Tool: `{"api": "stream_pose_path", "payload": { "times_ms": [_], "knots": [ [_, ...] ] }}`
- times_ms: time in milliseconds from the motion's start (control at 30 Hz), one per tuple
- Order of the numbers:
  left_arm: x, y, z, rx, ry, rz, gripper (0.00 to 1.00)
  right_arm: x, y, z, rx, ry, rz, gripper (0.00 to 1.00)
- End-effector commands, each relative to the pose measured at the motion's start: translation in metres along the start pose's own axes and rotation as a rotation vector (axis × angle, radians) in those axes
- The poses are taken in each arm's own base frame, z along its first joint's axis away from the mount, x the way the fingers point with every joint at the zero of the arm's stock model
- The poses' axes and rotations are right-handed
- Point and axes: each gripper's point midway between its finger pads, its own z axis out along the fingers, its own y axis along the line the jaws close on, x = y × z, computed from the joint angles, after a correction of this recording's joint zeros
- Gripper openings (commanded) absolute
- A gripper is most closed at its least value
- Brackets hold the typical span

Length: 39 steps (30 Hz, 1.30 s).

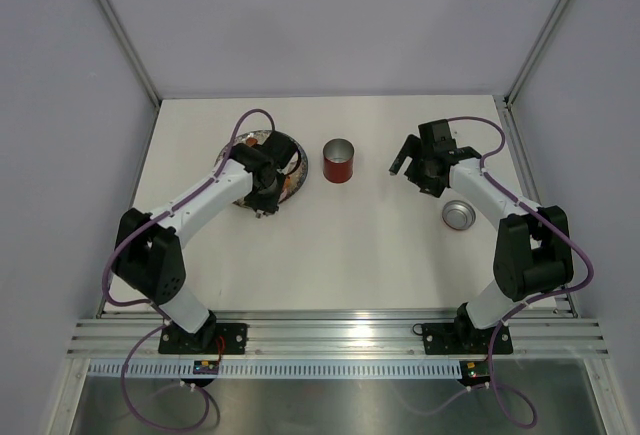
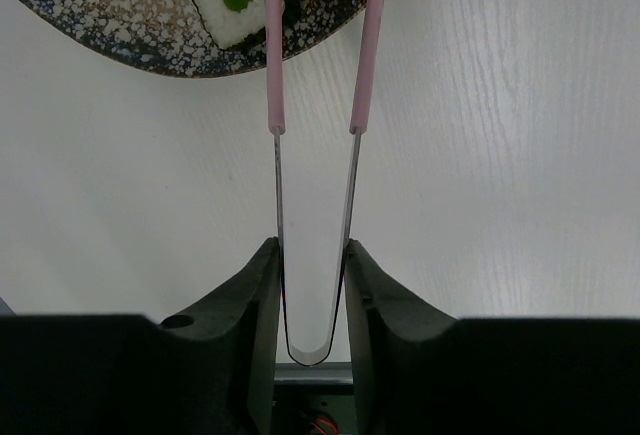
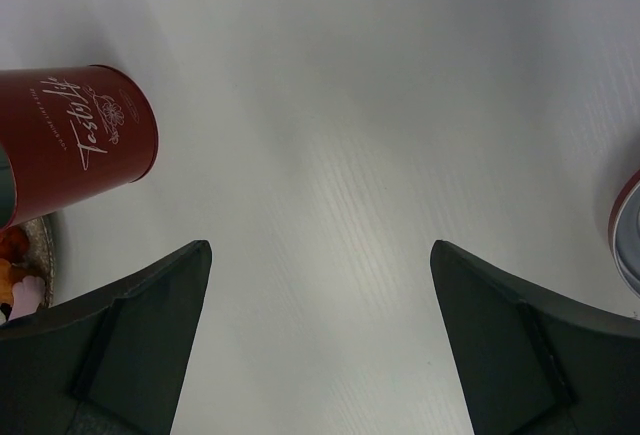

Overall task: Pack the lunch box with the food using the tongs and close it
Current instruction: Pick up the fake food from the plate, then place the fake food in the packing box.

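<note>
Left gripper clamps the tongs by their joined end, tips over the plate rim, evidently to reach food. Right gripper gapes empty beside the lunch box.

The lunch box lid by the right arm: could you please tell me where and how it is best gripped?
Probably its rim, from straight above. The lid lies flat on the table, silver underside up, so its low wall stands upward; the open right end effector could put one finger inside and one outside it.
</note>
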Motion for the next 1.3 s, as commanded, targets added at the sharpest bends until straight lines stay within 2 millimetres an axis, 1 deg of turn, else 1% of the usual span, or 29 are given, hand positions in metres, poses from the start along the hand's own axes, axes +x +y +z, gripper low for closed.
{"api": "stream_pose_path", "payload": {
  "times_ms": [0,33,67,133,200,233,267,400,533,667,700,767,867,900,933,967,1033,1100,1167,1200,1267],
  "knots": [
    [-0.017,0.005,-0.014,-0.008,-0.083,-0.020,0.13,-0.008,0.009,-0.009,-0.037,-0.032,0.002,0.99],
    [-0.021,0.006,-0.022,-0.005,-0.103,-0.027,0.11,-0.009,0.010,-0.010,-0.039,-0.037,0.002,0.99],
    [-0.022,0.007,-0.026,-0.005,-0.110,-0.030,0.05,-0.008,0.009,-0.010,-0.038,-0.036,0.003,1.00],
    [-0.025,0.011,-0.038,-0.007,-0.138,-0.039,0.03,-0.009,0.010,-0.012,-0.041,-0.037,0.002,1.00],
    [-0.033,0.011,-0.049,0.003,-0.170,-0.049,0.00,-0.010,0.011,-0.013,-0.043,-0.041,0.001,1.00],
    [-0.034,0.011,-0.054,0.012,-0.176,-0.059,0.00,-0.010,0.011,-0.013,-0.042,-0.039,-0.002,1.00],
    [-0.042,0.009,-0.063,0.027,-0.201,-0.068,0.00,-0.010,0.010,-0.013,-0.038,-0.036,-0.001,0.99],
    [-0.059,-0.004,-0.082,0.120,-0.257,-0.084,0.00,-0.017,0.011,-0.019,-0.032,-0.055,-0.015,1.00],
    [-0.074,-0.010,-0.091,0.155,-0.298,-0.079,0.00,-0.020,0.015,-0.021,-0.042,-0.062,-0.017,0.99],
    [-0.089,-0.018,-0.101,0.202,-0.338,-0.076,0.00,-0.023,0.018,-0.016,-0.041,-0.056,-0.023,0.99],
    [-0.092,-0.023,-0.101,0.227,-0.341,-0.071,0.00,-0.021,0.018,-0.012,-0.033,-0.040,-0.024,0.99],
    [-0.102,-0.029,-0.109,0.257,-0.366,-0.067,0.00,-0.020,0.022,-0.011,-0.047,-0.026,-0.026,0.99],
    [-0.118,-0.040,-0.114,0.304,-0.381,-0.055,0.00,-0.021,0.024,-0.010,-0.054,-0.024,-0.023,1.00],
    [-0.121,-0.047,-0.115,0.334,-0.380,-0.044,0.00,-0.021,0.024,-0.009,-0.052,-0.026,-0.020,0.99],
    [-0.130,-0.051,-0.114,0.340,-0.387,-0.043,0.00,-0.022,0.024,-0.009,-0.049,-0.028,-0.018,0.99],
    [-0.132,-0.058,-0.115,0.368,-0.381,-0.037,0.00,-0.021,0.023,-0.009,-0.047,-0.026,-0.016,0.99],
    [-0.139,-0.064,-0.113,0.379,-0.381,-0.033,0.00,-0.020,0.023,-0.009,-0.048,-0.024,-0.014,0.99],
    [-0.148,-0.070,-0.107,0.383,-0.386,-0.036,0.00,-0.019,0.021,-0.009,-0.045,-0.023,-0.014,0.99],
    [-0.151,-0.075,-0.101,0.396,-0.381,-0.040,0.00,-0.016,0.019,-0.008,-0.040,-0.018,-0.015,0.99],
    [-0.157,-0.078,-0.100,0.407,-0.398,-0.045,0.00,-0.016,0.018,-0.007,-0.038,-0.020,-0.013,1.00],
    [-0.157,-0.085,-0.097,0.437,-0.391,-0.043,0.00,-0.013,0.017,-0.007,-0.034,-0.013,-0.013,1.00]
  ]
}}
